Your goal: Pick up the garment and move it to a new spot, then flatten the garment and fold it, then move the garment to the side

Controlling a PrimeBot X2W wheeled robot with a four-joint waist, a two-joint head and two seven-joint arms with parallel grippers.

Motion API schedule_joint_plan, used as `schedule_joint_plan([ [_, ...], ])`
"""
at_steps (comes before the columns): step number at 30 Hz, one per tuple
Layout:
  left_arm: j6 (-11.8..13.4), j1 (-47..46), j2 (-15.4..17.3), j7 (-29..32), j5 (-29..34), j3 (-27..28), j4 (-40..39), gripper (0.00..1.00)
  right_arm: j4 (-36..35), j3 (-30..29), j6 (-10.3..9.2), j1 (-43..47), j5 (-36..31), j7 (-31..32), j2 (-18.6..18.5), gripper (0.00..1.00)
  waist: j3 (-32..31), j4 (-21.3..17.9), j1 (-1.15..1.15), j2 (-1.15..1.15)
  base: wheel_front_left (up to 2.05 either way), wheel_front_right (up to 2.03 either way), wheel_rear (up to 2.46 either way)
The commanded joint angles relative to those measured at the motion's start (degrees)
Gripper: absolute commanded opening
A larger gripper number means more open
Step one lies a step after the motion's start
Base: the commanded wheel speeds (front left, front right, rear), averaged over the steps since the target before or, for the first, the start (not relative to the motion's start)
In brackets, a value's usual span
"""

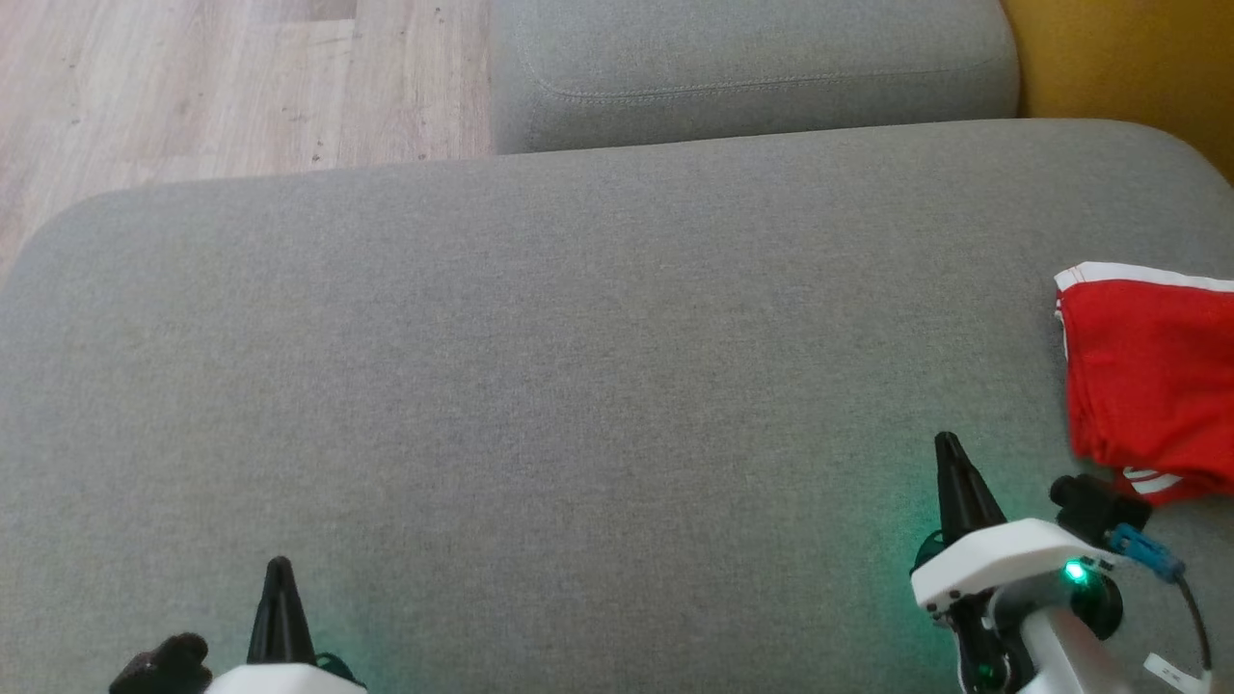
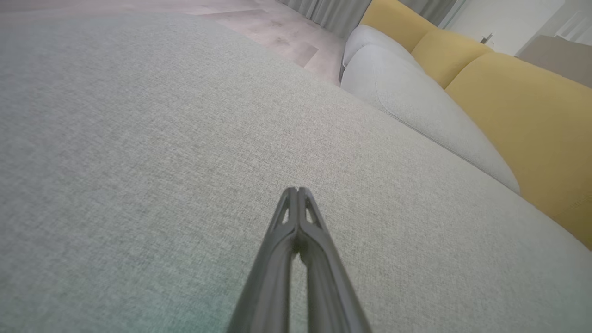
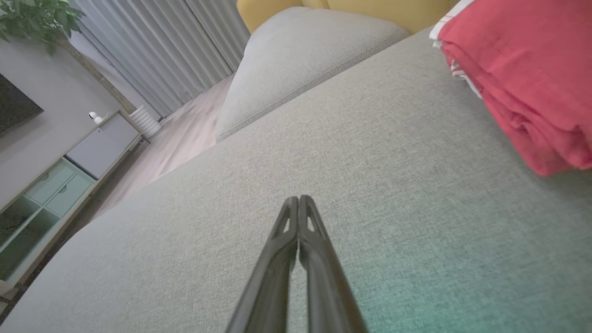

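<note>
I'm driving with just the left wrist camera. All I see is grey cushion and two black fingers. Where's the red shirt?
Observer: The red shirt lies folded at the right edge of the grey sofa cushion.
Operator: Is the other arm holding it?
Observer: No. The right gripper is empty, its fingers pressed together, left of the shirt and apart from it.
Operator: What's over on that side?
Observer: The right wrist view shows a green plant above a pale cabinet.
</note>
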Motion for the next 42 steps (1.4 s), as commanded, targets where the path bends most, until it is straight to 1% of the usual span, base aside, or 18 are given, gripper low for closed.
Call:
schedule_joint_plan([
  [1, -0.2, -2.9, 0.2, 0.5, -1.7, 1.2, -2.2, 0.0, -2.5, -0.2, -0.01, -1.5, 1.9, 0.6, -0.1, 0.0, 0.0, 0.0, 0.0, 0.0, 0.0, 0.0, 0.0],
  [42, -1.1, -4.8, 0.3, 7.2, -26.2, 3.3, -6.6, 0.0, -10.5, -5.1, -0.02, 0.6, 27.2, 7.3, 0.0, 0.0, 0.0, 0.3, 0.0, 0.0, 0.0, 0.0, 0.0],
])
